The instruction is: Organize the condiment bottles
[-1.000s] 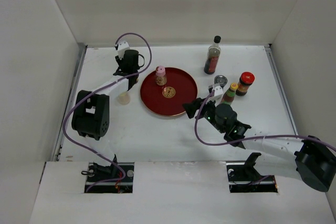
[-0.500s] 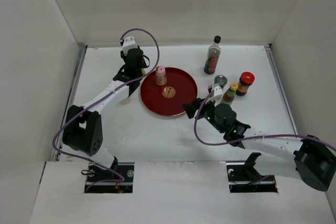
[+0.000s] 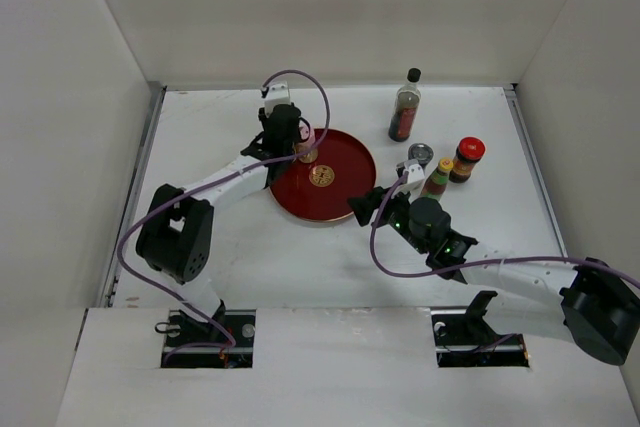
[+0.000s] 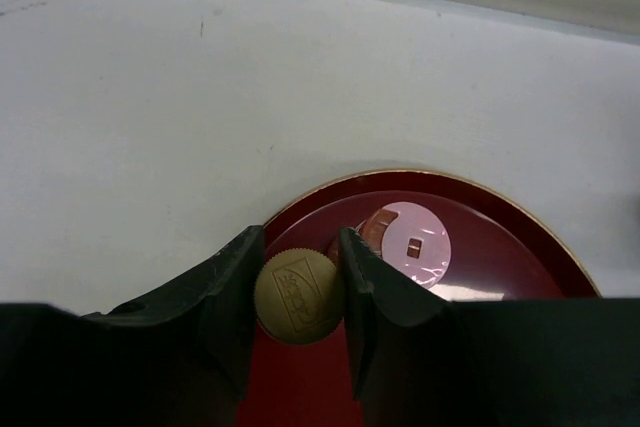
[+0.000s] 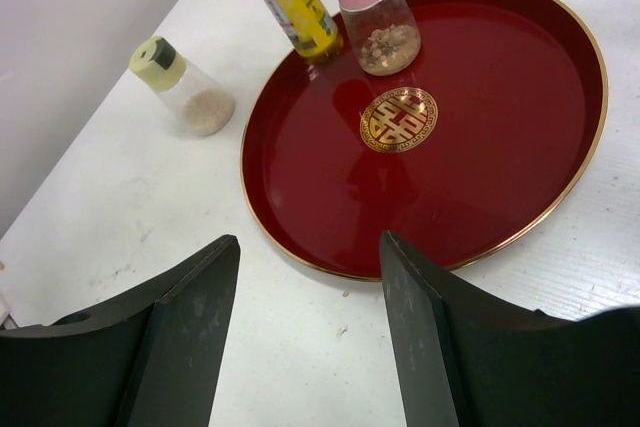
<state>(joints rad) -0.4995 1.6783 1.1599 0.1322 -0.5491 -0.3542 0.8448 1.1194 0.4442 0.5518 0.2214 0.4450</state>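
Black fingers [image 4: 232,282] of my left gripper [image 4: 297,269] are clamped on the tan cap of the amber yellow-labelled bottle [image 4: 297,299], one pad either side, so the hold is on the cap alone. In the right wrist view this bottle hangs tilted with its base at the rim of the red tray [image 5: 560,197], just beside the pink-capped bottle [image 5: 372,12]. I cannot tell whether the base has touched down.

I see two risks. If I lower it here, the base could land on the raised rim instead of the flat floor, and the bottle would topple on release. A high grip on a slanted bottle also lets the lower end swing, and with so little room it could knock the pink-capped one over.

The pale yellow-green-capped bottle [image 5: 185,87] stands on the table outside the tray. The tall dark bottle [image 3: 405,107], grey-lidded jar [image 3: 421,154], red-lidded jar [image 3: 468,159] and green-red bottle [image 3: 437,177] are grouped on the tray's far right side, off it.

From above, my left arm stretches forward and inward from its base, with the wrist over the tray's rear-left edge. My right gripper [image 5: 308,247] hovers well up by the near-right rim, jaws spread and holding nothing, its arm folded back across the table.
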